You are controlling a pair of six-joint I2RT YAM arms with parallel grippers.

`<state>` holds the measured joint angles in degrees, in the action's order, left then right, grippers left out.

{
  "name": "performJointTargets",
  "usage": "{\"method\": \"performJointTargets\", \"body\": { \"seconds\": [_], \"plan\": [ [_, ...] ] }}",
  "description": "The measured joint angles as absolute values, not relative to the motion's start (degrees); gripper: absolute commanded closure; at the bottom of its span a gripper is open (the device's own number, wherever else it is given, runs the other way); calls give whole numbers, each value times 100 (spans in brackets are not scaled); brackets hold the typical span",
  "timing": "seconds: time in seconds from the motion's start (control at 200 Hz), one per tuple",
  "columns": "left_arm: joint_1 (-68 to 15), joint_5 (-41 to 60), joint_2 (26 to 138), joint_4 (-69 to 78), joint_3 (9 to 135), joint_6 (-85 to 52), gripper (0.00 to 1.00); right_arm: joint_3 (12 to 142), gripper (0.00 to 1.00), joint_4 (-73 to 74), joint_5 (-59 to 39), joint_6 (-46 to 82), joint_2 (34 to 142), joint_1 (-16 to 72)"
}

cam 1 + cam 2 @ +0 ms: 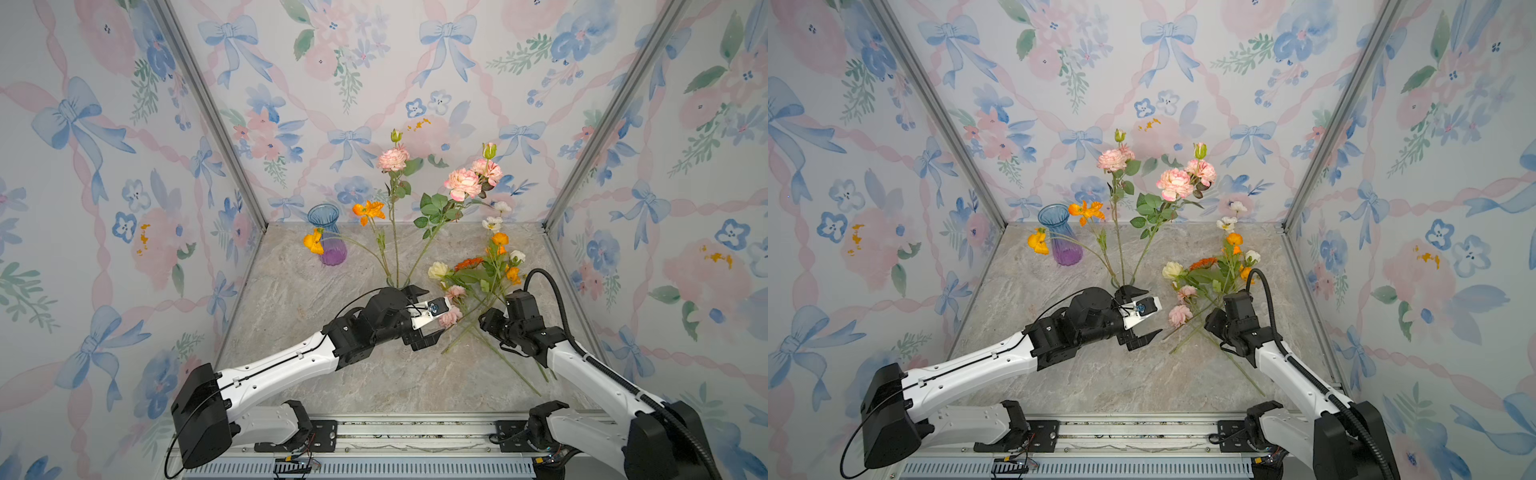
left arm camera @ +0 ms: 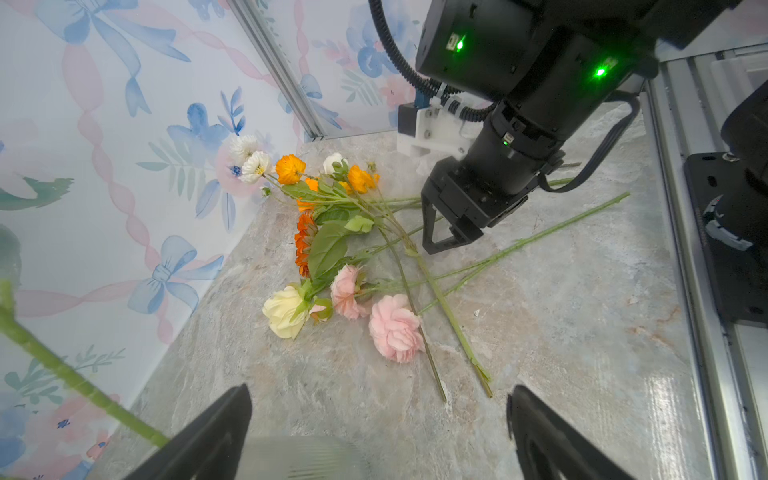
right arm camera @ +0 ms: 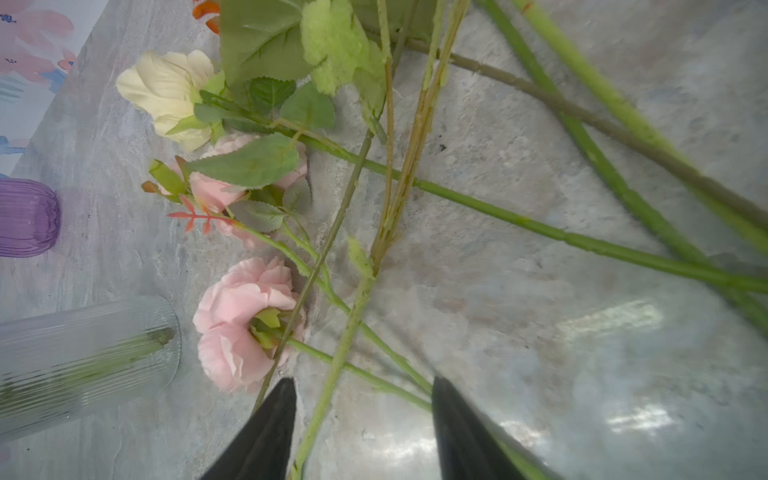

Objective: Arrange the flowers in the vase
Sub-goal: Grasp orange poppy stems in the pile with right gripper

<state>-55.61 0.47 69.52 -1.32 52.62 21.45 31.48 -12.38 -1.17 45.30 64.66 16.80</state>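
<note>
Several flowers (image 1: 478,276) lay tangled right on the desk (image 1: 395,382); others stood in the vase (image 3: 83,361). Light, thin, likely slippery stems (image 3: 540,232): bare mid-stem suited you, not soft blooms (image 2: 395,328). Your right pincer (image 3: 363,384) straddled one, unclamped; left pincer (image 2: 380,392) gaped empty.

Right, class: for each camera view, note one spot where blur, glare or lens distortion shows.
Right wrist view: the clear vase is blurred and glare patches sit on the table. Left wrist view: the near stem is soft. Both top views: the corner posts splay outward.
</note>
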Motion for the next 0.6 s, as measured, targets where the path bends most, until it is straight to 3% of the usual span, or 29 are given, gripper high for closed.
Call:
{"method": "performJointTargets", "body": {
  "seconds": [0.235,0.6],
  "plan": [
    [-5566,25,6768,62,5190,2145,2,3170,53,-687,-150,4674,7140,1660],
    [-5566,21,6768,78,5186,2147,2,3291,67,-228,-82,4794,7815,1653]
  ]
}}
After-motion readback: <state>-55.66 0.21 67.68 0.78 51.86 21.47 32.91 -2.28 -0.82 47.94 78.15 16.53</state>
